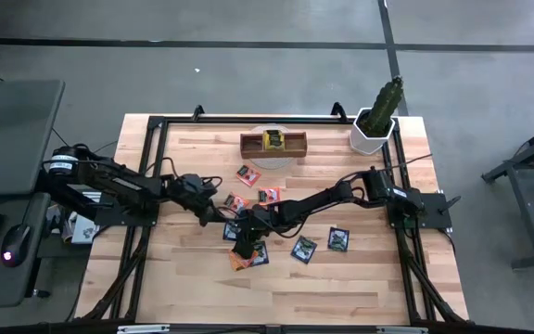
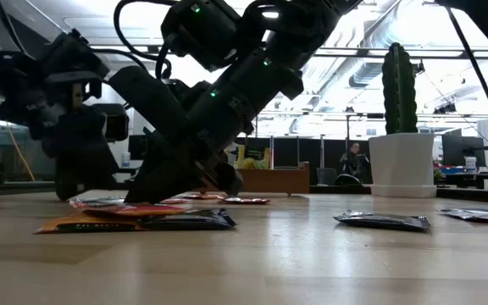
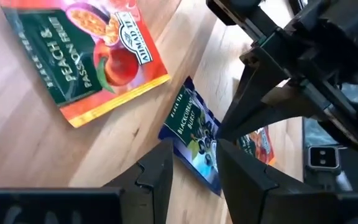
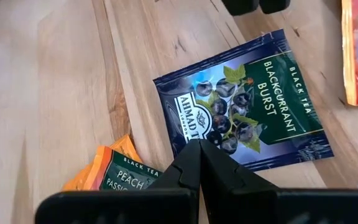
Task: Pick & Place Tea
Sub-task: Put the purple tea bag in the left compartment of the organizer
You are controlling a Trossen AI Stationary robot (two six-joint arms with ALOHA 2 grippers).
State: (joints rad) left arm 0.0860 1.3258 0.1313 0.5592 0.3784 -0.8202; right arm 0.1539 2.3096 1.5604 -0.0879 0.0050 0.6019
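A dark blue square foil sachet labelled blackcurrant burst (image 4: 244, 102) lies flat on the pale wooden desk (image 4: 55, 93), right under the right claw (image 4: 199, 155), whose two fingers are pressed tight together with nothing between them, tips at the sachet's edge. Just beside it sits an orange peach sachet (image 4: 114, 171), partly under the claw. The left claw (image 3: 194, 165) hovers close by, its fingers part-way apart and empty, over the same blue packet, with an orange peach and passion fruit sachet (image 3: 86, 53) near it. More sachets are scattered mid-desk. Farther back stand a brown wooden tray (image 1: 273, 144) and a potted cactus (image 1: 378, 116).
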